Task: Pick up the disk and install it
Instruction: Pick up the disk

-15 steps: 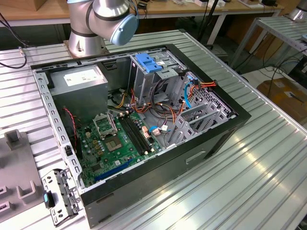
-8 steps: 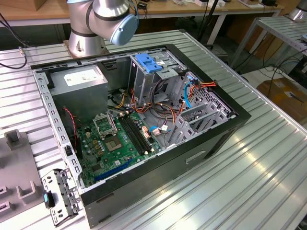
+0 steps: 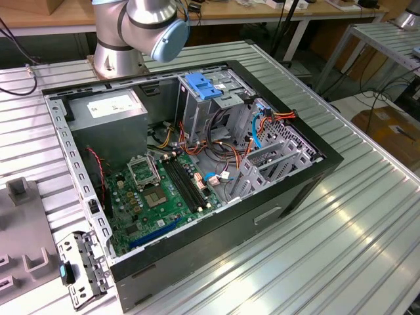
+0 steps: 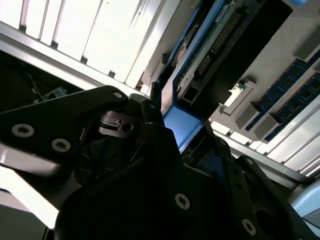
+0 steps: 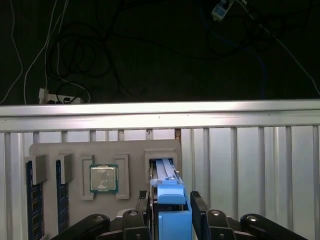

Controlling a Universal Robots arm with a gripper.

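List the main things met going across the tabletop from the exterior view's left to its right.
grey fixture tray → loose metal bracket → green motherboard → upright metal cage with blue latch → slanted expansion-slot brackets

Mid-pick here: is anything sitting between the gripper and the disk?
Nothing visible. In the first wrist view the gripper is closed around the disk, which stands in its slot in the grey tray.

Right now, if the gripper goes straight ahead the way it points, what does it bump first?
Most likely the disk: its blue end stands right in front of the gripper, upright in a slot of the grey tray. Whether they already touch is unclear.
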